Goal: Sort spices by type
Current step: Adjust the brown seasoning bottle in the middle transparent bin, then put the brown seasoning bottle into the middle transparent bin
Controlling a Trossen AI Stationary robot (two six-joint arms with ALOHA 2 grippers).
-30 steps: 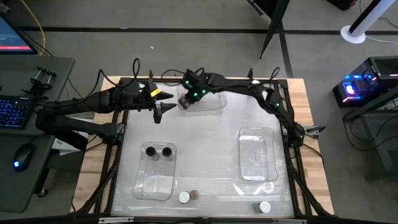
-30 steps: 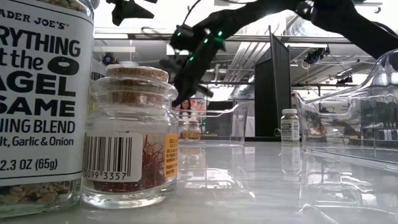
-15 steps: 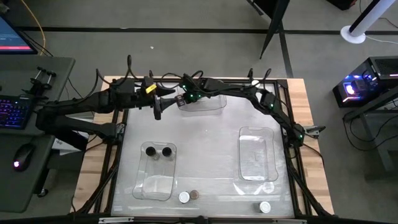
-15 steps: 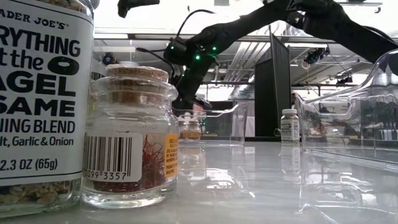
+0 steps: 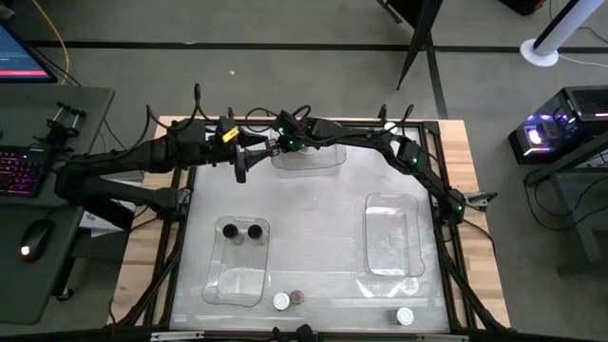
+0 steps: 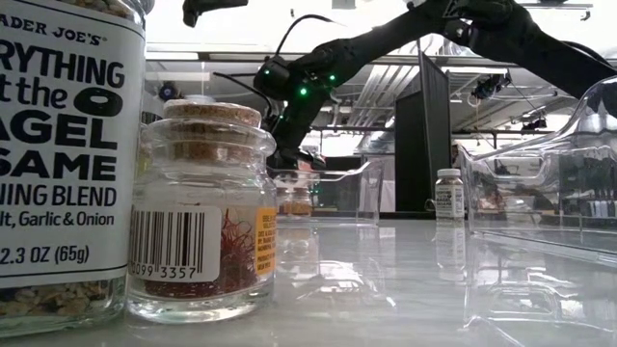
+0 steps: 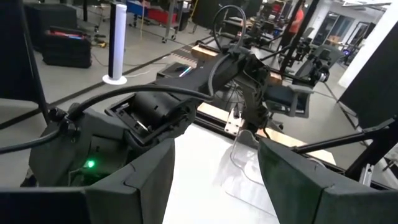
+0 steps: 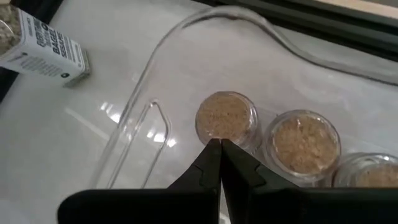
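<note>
Three small glass spice jars with tan cork lids [image 8: 226, 118] are standing in a row inside the clear plastic bin [image 5: 309, 158] at the table's far edge. The right gripper [image 8: 219, 148] is hovering just above the end jar, fingers clenched together, empty. The left gripper [image 5: 241, 166] is waiting beside the bin, jaws released.

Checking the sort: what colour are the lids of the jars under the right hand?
Tan-brown, cork-like, on the jars in the far bin; clearest in the right wrist view.
</note>
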